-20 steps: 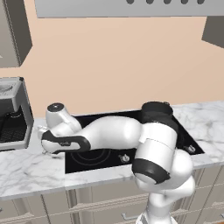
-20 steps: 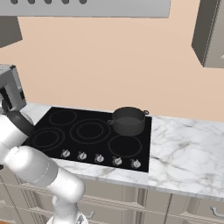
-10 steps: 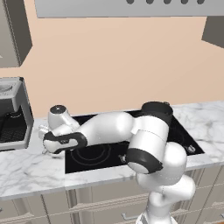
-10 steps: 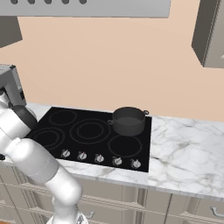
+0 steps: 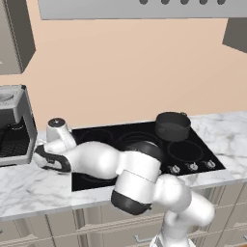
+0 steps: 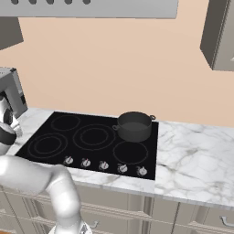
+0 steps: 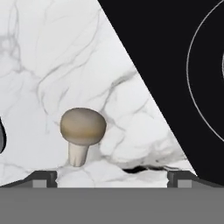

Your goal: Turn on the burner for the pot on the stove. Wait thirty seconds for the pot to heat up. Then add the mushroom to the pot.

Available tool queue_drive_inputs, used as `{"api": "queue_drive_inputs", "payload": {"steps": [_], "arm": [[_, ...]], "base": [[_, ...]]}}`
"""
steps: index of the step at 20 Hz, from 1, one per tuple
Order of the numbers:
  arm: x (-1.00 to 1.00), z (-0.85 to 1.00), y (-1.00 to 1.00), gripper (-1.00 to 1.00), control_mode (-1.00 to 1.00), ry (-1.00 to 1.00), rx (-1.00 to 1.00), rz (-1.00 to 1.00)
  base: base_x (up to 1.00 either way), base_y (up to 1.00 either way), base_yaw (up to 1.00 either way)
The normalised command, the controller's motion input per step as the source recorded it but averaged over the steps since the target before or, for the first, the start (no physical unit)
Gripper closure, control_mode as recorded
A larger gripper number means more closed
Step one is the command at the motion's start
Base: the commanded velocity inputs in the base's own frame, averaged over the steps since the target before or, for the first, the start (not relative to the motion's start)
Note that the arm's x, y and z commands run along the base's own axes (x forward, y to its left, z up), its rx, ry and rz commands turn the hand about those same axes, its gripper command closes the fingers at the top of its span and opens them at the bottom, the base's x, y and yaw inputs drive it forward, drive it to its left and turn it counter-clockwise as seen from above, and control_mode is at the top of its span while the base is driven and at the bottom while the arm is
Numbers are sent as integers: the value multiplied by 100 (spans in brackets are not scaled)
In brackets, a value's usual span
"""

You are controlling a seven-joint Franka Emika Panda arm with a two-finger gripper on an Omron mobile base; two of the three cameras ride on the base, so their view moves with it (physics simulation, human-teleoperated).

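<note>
The tan mushroom (image 7: 82,131) lies on its side on the white marble counter (image 7: 52,65), just left of the stove's edge. My gripper (image 7: 112,176) hangs open above it; the mushroom sits just ahead of the two fingertips, nearer the left one, and nothing is held. In the left base view my hand (image 5: 50,160) is low over the counter left of the black stove (image 5: 103,137). The dark pot (image 5: 172,126) sits on the stove's back right burner, also seen as the pot (image 6: 134,125) from the right. The stove (image 6: 55,137) carries a row of silver knobs (image 6: 104,165) along its front.
A grey coffee machine (image 5: 14,126) stands on the counter close to the left of my hand. Marble counter (image 6: 196,155) stretches to the right of the stove. A range hood and wall cabinets hang overhead.
The arm has stretched left and sunk lower, the hand dropping toward the counter left of the stove. The elbow has come down and the pot now shows. The jaws stay open.
</note>
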Motion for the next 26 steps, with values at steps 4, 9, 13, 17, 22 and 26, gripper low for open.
{"api": "queue_drive_inputs", "payload": {"steps": [4, 9, 13, 17, 22, 26], "arm": [[36, -25, 0, -100, -100, 0, 0, 0], [31, -35, 22, -100, -100, 2, 0, 0], [30, -29, 27, -100, -100, 2, 0, 0], [40, -35, 34, -100, -100, 3, -1, 0], [10, -44, 15, 100, -100, 1, 0, 0], [-25, -68, 0, 100, -100, 0, 0, 0]], "base": [[0, 0, 0], [0, 0, 0], [0, 0, 0], [0, 0, 0], [0, 0, 0], [0, 0, 0]]}}
